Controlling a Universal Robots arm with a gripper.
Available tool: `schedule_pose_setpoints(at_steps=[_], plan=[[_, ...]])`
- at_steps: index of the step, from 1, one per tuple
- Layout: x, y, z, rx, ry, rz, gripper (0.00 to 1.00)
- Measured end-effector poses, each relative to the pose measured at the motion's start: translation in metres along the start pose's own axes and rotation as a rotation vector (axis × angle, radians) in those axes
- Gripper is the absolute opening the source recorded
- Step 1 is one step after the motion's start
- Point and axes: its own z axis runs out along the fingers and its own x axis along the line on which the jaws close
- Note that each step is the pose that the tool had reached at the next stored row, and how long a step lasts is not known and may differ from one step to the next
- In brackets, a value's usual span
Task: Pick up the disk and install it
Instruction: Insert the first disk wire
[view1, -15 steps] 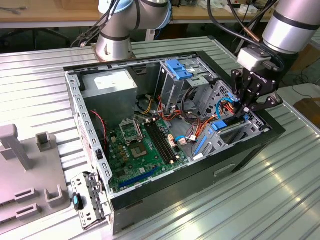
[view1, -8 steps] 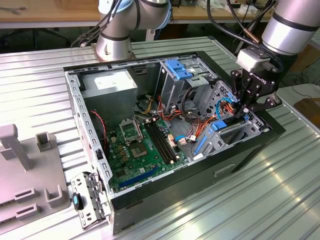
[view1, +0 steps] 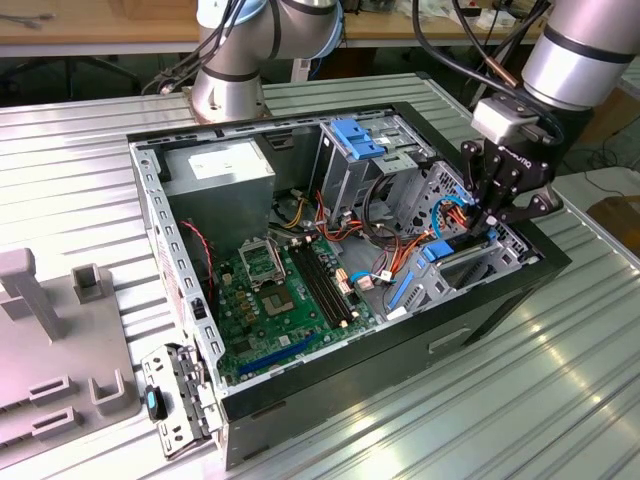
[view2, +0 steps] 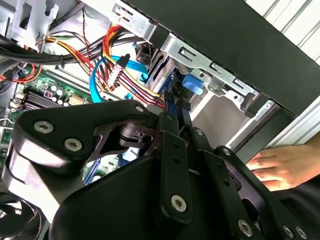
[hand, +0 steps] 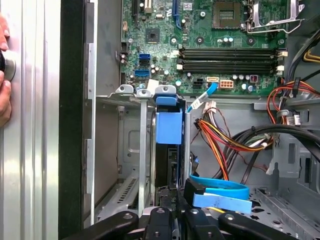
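We're looking at the gripper (view1: 490, 222) down at the front corner of the open PC case (view1: 480, 318), on the exterior view's right. The disk (hand: 168, 150) sits on edge in a slot of the metal bay (hand: 131, 140): in the first wrist view we see its dark narrow edge with a blue plastic rail piece on the end, pointing toward the motherboard (hand: 210, 45). No label side visible from here, just the thin edge and the blue.

The fingers (hand: 159, 220) are pinched together on the near end of the disk, as far as we can tell from the first wrist view, so it's gripping it.

The exterior view gives the whole case, the power supply (view1: 220, 170) at the far corner and a blue-topped drive cage (view1: 360, 140) further in. The second wrist view shows the yellow and red wire bundle (view2: 120, 55) and blue cable (view2: 100, 82) just beside the bay, plus a person's hand (view2: 282, 165) outside the case wall.

Room is tight: metal bay walls flank the disk on both sides, and a flat blue cable (hand: 220, 192) lies right next to the fingers.
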Motion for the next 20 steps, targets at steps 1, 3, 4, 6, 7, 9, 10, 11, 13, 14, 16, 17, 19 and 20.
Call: schedule_pose_setpoints(at_steps=[1,3,4,6,7,9,10,11,13,14,16,17,19,20], plan=[[-0.0008,0.0000,-0.0002,-0.0005,0.0002,0.006,0.17],[-0.0016,0.0000,-0.0003,-0.0011,0.0004,0.014,0.17],[-0.0015,0.0000,-0.0003,-0.0011,0.0005,0.014,0.17],[-0.0016,0.0000,-0.0003,-0.0012,0.0004,0.014,0.17],[-0.0016,0.0001,-0.0003,-0.0012,0.0005,0.014,0.17],[-0.0016,0.0012,-0.0003,-0.0011,0.0004,0.014,0.17],[-0.0016,0.0014,-0.0003,-0.0011,0.0003,0.014,0.17],[-0.0016,0.0015,-0.0003,-0.0011,0.0003,0.014,0.17],[-0.0016,0.0018,-0.0003,-0.0012,0.0003,0.014,0.17],[-0.0016,0.0018,-0.0003,-0.0012,0.0003,0.015,0.17],[-0.0016,0.0018,-0.0004,-0.0026,0.0006,0.025,0.17],[-0.0016,0.0018,-0.0004,-0.0038,0.0006,0.030,0.17],[-0.0016,0.0017,-0.0010,-0.0059,0.0008,0.037,0.17],[-0.0016,0.0017,-0.0010,-0.0064,0.0007,0.039,0.17]])
